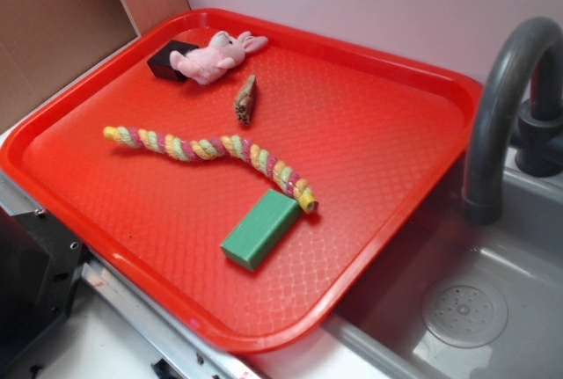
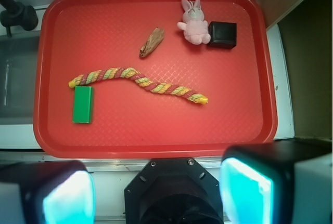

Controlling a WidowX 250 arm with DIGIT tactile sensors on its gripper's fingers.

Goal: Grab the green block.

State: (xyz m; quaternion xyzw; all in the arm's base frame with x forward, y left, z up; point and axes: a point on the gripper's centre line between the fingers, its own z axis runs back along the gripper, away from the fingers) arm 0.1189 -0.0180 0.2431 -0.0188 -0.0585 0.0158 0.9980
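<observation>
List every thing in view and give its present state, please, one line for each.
green block: flat on the tray, ungrasped, touching one rope end
rope: laid out in a wavy line
pink bunny: lying against the black block
black block: flat, far corner
brown piece: lying loose
red tray: beside the sink
gripper: open, holding nothing

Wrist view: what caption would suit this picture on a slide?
Open gripper poised above a red tray holding a green block, striped rope, pink bunny and black block.
</observation>
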